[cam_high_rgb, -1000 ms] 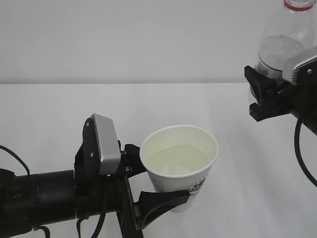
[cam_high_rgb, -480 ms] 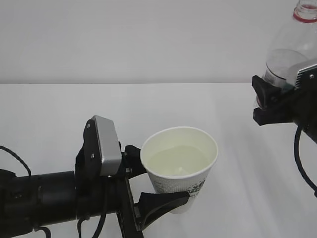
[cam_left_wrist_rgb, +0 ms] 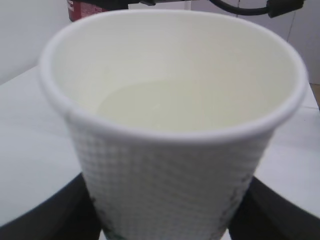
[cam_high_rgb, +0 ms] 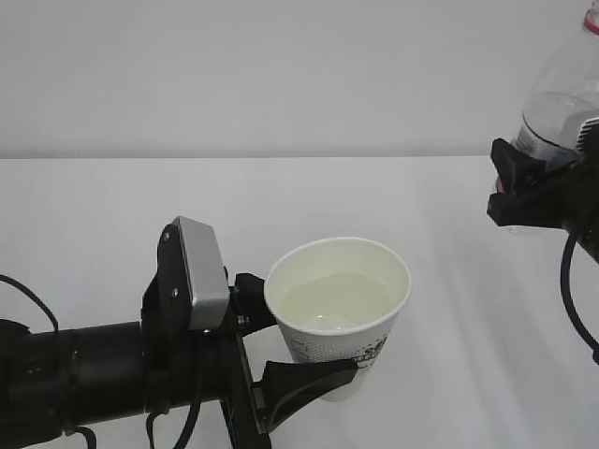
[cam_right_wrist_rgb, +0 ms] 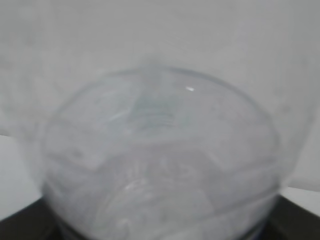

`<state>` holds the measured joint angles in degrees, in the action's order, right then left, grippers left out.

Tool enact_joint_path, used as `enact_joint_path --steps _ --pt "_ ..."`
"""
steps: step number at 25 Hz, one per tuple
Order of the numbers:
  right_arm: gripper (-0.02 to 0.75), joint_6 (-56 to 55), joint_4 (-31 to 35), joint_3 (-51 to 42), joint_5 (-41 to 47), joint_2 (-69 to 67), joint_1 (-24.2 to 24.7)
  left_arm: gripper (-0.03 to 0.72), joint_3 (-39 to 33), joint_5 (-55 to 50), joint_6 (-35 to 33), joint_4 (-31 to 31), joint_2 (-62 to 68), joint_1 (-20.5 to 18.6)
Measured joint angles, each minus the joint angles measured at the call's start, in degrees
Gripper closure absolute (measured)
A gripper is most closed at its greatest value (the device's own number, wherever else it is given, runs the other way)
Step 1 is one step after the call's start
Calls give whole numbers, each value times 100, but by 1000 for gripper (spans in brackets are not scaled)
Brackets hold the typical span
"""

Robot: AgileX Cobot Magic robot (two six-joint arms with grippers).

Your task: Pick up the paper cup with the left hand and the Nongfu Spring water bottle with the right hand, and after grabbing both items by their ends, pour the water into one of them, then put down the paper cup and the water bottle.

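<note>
The left pincer (cam_high_rgb: 298, 348) gripped the paper cup (cam_high_rgb: 339, 313) around its lower wall, jaws spread to the cup's width, one black finger (cam_high_rgb: 304, 382) under its near side and the other behind its left flank. The cup stood upright above the white table (cam_high_rgb: 94, 215), low and just right of centre in the exterior view. Water (cam_high_rgb: 339, 301) lay in its cream interior, pale yellowish, its surface well below the rim. From the left wrist view the cup (cam_left_wrist_rgb: 172, 135) filled nearly the whole picture, its embossed white wall and rolled rim sharp, the water (cam_left_wrist_rgb: 175, 102) level inside and dark pincer fingers (cam_left_wrist_rgb: 45, 220) at both lower corners.

At the far right edge of the exterior view, the right pincer (cam_high_rgb: 533, 192) clasped the Nongfu Spring water bottle (cam_high_rgb: 562, 94) around its body, jaws parted to the bottle's girth. The bottle was held high, well apart from the cup, neck up and leaning slightly right, its top cut off by the frame corner. The right wrist view showed only the blurred clear shoulder of the bottle (cam_right_wrist_rgb: 160, 165) against a pale wall, with dark pincer parts at the bottom corners.
</note>
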<state>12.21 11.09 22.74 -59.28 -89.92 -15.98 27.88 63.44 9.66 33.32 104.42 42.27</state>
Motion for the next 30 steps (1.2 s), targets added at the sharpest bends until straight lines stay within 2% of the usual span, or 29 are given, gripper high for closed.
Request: enact_joint_path --steps 15,30 --pt "242 -121 48 92 -205 -469 0 196 0 0 0 0 0 0" --pt "242 -121 48 1012 -269 -1705 0 196 0 0 0 -250 0 0"
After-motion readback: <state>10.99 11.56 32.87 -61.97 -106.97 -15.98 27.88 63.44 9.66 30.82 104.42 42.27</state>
